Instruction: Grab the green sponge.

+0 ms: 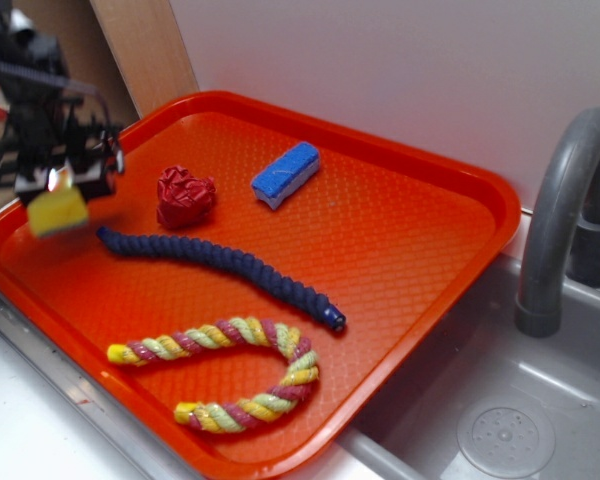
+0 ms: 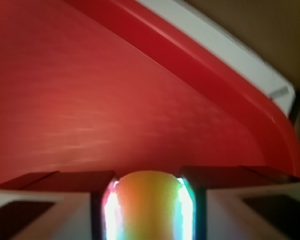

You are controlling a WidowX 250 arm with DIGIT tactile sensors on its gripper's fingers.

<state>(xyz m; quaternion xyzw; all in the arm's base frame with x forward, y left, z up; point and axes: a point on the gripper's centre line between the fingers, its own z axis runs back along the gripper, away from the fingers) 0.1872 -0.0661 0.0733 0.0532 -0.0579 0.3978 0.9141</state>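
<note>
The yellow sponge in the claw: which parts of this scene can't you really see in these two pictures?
- Sponge: top hidden by the gripper in the exterior view; in the wrist view only a blurred, glare-streaked bulge.
- Gripper fingers: motion-blurred in the exterior view, so the contact is unclear.
- Arm: cut off by the exterior view's left edge.
- Tray contents: outside the wrist view, which shows only bare tray.

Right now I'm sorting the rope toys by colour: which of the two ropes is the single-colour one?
The dark blue rope, lying nearly straight across the tray's middle. The other rope is twisted yellow, green and pink, bent into a U nearer the front.
</note>
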